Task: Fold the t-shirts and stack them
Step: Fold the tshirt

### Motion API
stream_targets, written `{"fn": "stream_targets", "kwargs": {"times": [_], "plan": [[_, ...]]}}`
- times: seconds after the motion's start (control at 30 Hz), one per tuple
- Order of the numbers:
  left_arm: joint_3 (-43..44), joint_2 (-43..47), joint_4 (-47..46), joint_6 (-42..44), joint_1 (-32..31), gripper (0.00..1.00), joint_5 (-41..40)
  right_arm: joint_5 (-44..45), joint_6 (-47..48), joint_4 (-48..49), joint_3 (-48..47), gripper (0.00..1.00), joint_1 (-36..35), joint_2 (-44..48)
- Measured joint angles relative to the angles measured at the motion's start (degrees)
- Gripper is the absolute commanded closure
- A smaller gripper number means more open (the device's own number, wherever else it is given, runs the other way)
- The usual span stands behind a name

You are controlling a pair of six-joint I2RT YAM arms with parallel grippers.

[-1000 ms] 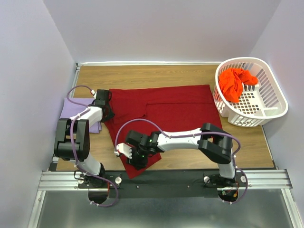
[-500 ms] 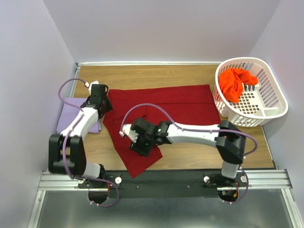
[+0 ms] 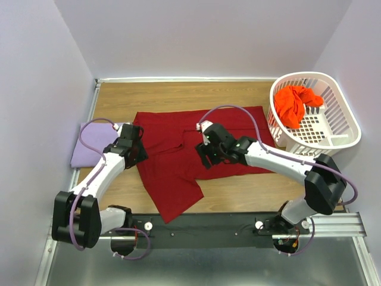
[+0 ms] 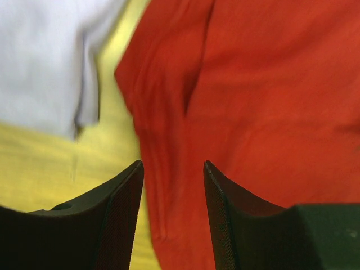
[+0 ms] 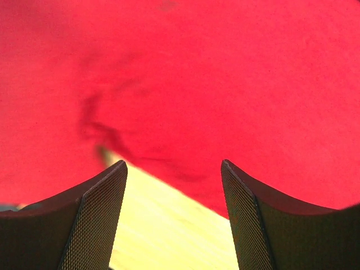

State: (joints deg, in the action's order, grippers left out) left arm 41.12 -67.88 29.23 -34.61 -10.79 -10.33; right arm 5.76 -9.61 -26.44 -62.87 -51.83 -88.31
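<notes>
Left wrist view shows left gripper (image 4: pixel 172 164) apart, empty; right gripper (image 5: pixel 173 163) likewise. Either could snag the crimson t-shirt (image 4: pixel 270 101) beneath, rumpling it.

**Count from my console**

I count three shirts: one crimson shirt (image 3: pixel 166 128); one lavender shirt (image 3: pixel 84 154); one orange shirt (image 3: pixel 293 106); I see one basket (image 3: pixel 346 130); one table (image 3: pixel 178 95); two arms, the left arm (image 3: pixel 98 179) and the right arm (image 3: pixel 280 159).
</notes>
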Motion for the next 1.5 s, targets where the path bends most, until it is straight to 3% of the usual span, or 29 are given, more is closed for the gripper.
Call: {"fn": "stream_targets", "kwargs": {"times": [0.27,0.53,0.8,1.33,1.5], "plan": [[0.2,-3.7,6.6,-4.5,-5.0,0.47,0.1,1.3,-3.7,4.3,6.5,0.26,8.3,2.1],[0.4,-4.6,13.5,-10.6,-7.1,0.56,0.0,-1.2,-4.3,10.4,11.3,0.26,13.4,4.3],[0.4,-4.9,17.0,-14.5,-7.6,0.57,-1.0,-3.0,-4.3,13.1,11.6,0.26,13.8,5.1],[2.8,-13.7,16.1,-12.4,-7.7,0.55,-1.1,-3.7,-4.3,13.6,12.0,0.27,13.8,8.2],[4.3,-16.1,16.3,-11.3,-7.7,0.65,-1.1,-3.7,-4.3,13.7,12.0,0.27,13.8,9.4]]}}
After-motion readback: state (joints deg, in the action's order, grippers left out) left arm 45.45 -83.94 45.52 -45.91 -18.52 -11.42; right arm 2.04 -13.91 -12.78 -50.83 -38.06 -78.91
